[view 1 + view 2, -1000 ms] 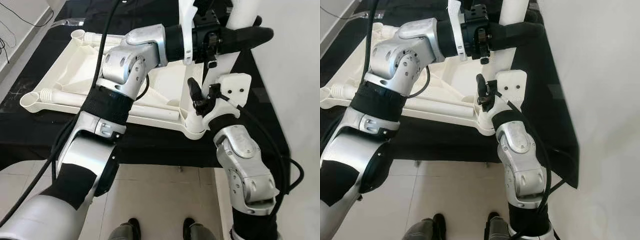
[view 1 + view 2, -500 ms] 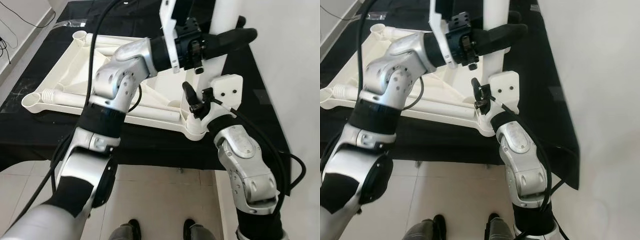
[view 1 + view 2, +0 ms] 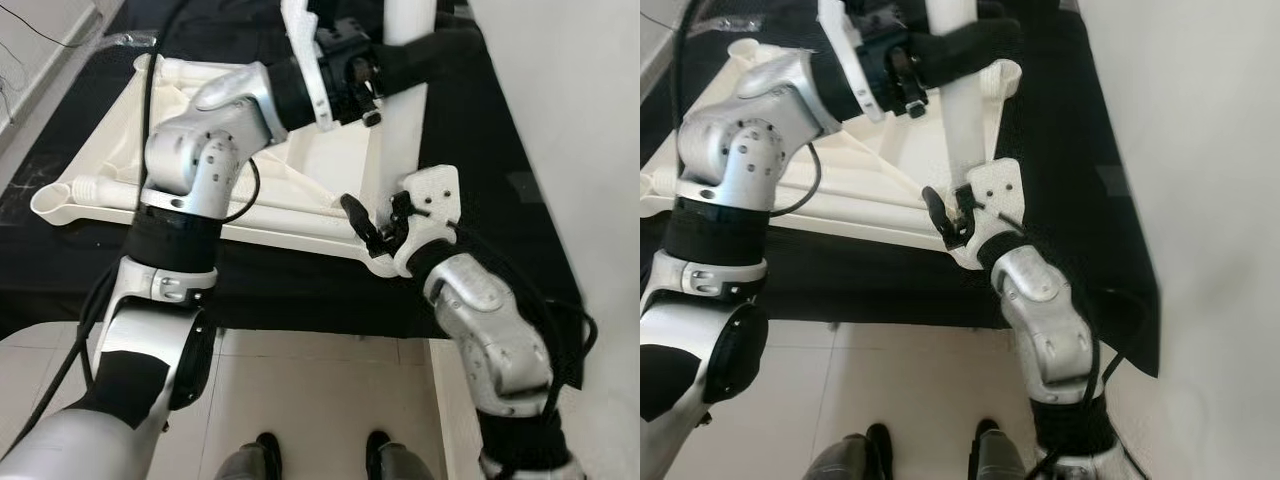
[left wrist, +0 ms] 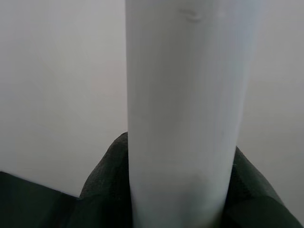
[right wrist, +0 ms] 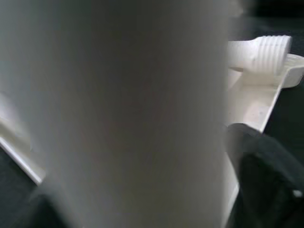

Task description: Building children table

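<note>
Nearest, the right gripper [image 3: 375, 232] is open around the base of an upright white plastic table leg [image 3: 395, 150] at the near corner of the upside-down white plastic tabletop [image 3: 300, 195]. Farther up, the left gripper [image 3: 420, 55] clamps the same leg. Spare threaded white legs [image 3: 100, 188] lie inside the tabletop on a black cloth [image 3: 300, 285].

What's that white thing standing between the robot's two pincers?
A white table leg, standing upright in the corner socket of the upturned white tabletop. The left pincer grips it high up and the right pincer is open around its base, as the left eye view shows.
</note>
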Robot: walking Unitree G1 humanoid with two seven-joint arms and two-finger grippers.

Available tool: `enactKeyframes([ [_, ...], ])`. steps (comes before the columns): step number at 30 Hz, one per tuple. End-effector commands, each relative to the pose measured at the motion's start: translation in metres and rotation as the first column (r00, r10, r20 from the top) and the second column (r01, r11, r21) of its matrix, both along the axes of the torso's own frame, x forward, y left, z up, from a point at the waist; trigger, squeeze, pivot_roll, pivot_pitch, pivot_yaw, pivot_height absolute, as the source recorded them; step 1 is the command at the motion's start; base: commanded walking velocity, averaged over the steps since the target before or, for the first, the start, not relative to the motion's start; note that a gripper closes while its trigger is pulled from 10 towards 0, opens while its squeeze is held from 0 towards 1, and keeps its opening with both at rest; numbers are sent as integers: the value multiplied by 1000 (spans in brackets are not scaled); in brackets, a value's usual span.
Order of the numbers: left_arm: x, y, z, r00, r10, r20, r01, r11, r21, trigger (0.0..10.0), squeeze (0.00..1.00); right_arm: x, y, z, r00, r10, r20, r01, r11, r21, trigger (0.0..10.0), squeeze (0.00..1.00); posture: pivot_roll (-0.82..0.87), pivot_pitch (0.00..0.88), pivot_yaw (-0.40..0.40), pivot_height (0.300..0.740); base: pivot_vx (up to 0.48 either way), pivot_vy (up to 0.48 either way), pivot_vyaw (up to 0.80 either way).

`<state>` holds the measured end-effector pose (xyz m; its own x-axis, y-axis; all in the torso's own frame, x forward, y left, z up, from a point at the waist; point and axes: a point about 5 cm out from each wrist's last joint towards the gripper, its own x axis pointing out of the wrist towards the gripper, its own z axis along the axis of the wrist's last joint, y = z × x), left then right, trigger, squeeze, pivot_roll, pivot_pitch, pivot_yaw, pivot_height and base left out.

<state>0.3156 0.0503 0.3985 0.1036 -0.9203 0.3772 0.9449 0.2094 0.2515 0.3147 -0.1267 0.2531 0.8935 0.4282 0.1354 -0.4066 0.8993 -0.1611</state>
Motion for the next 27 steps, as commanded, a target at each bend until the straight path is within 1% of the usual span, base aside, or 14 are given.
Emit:
enactKeyframes([
  [1,-11,-3,-4,997,-70,10,70,997,21,0,0,7,0,1,997,67,-28,-67,998,-9,10000,1000,11,256,54,740,0,0,0],
  [4,-12,-1,-8,997,-72,5,71,997,23,0,0,13,-6,9,994,106,-23,-106,994,-19,10000,1000,11,256,53,740,0,0,0],
  [5,-12,-1,-11,997,-75,0,75,997,25,0,0,17,-9,15,986,166,-31,-167,985,-28,10000,0,11,256,55,740,0,0,0],
  [9,-9,-2,-16,996,-82,-15,83,996,36,0,0,20,-9,30,929,367,-41,-369,921,-125,10000,0,7,257,60,740,0,0,0],
  [10,-9,-2,-16,996,-82,-15,83,996,36,0,0,20,-9,30,929,367,-41,-369,921,-125,10000,0,7,257,60,740,0,0,0],
  [12,-6,-9,-17,996,-85,-24,86,995,42,0,0,21,-6,44,867,494,-64,-498,859,-121,10000,0,8,258,64,740,0,0,0],
  [15,-5,-10,-17,996,-85,-25,86,995,42,0,0,20,-5,48,849,524,-63,-528,841,-120,10000,0,8,258,64,740,0,0,0],
  [18,-3,-16,-18,996,-88,-30,89,995,43,0,0,19,1,57,806,588,-61,-591,797,-128,10000,0,2,259,69,740,0,0,0],
  [19,-1,-23,-18,995,-97,-32,99,994,43,0,0,17,6,63,755,651,-75,-655,746,-118,10000,0,-1,261,71,740,0,0,0],
  [21,0,-25,-18,994,-102,-31,103,994,43,0,0,16,8,64,735,673,-82,-678,726,-116,10000,0,-1,261,71,740,0,0,0],
  [23,1,-33,-17,993,-115,-22,116,993,39,0,0,10,15,58,653,740,-159,-757,642,-122,10000,0,-2,260,70,740,0,0,0],
  [25,1,-36,-16,993,-120,-20,121,992,37,0,0,9,17,54,631,753,-186,-775,618,-131,10000,0,-2,260,70,740,0,0,0],
  [26,2,-39,-15,992,-127,-18,128,991,34,0,0,8,20,48,615,759,-216,-788,602,-130,8627,0,-6,262,73,740,0,0,0],
  [27,2,-39,-15,992,-127,-18,128,991,34,0,0,8,20,48,615,759,-216,-788,602,-130,8627,0,-6,262,73,740,0,0,0],
])
